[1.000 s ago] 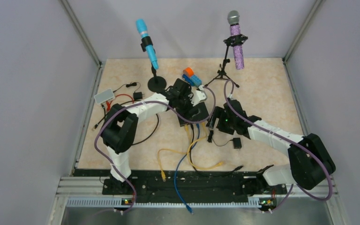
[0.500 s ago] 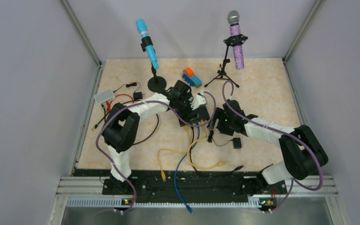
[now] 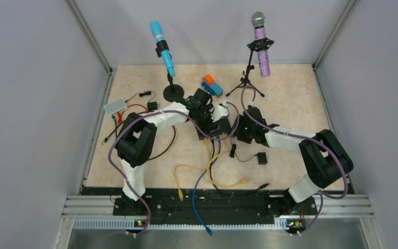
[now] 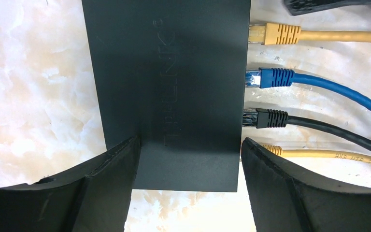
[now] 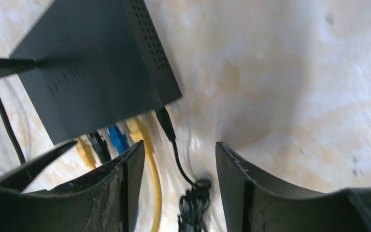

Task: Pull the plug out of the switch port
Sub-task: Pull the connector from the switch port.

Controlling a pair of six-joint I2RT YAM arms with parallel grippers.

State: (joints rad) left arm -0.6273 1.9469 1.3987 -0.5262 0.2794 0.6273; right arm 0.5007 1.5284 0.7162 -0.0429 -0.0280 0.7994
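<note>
The black switch (image 4: 174,72) lies flat on the marble-patterned table. My left gripper (image 4: 191,141) is at its near end, with one finger over its top and the other at its cable edge. Along its right edge the ports hold a yellow plug (image 4: 280,34), a blue plug (image 4: 275,77), a black plug (image 4: 270,117) and another yellow plug (image 4: 273,150). In the right wrist view a thin black power plug (image 5: 164,118) sits in the switch (image 5: 92,72) at its corner. My right gripper (image 5: 179,145) stands open just short of that edge, with the black lead and its coiled bundle (image 5: 195,198) between the fingers.
A blue microphone (image 3: 163,49) and a purple microphone (image 3: 260,44) stand on stands at the back. An orange-and-blue toy (image 3: 212,85) lies behind the switch. A white box (image 3: 115,107) is at the left, a small black adapter (image 3: 262,158) at the right. Loose yellow and blue cables (image 3: 202,181) trail forward.
My right arm has swung left and brought its gripper up to the switch's cable side, its jaws narrowing. The left jaws have closed in onto the switch.
</note>
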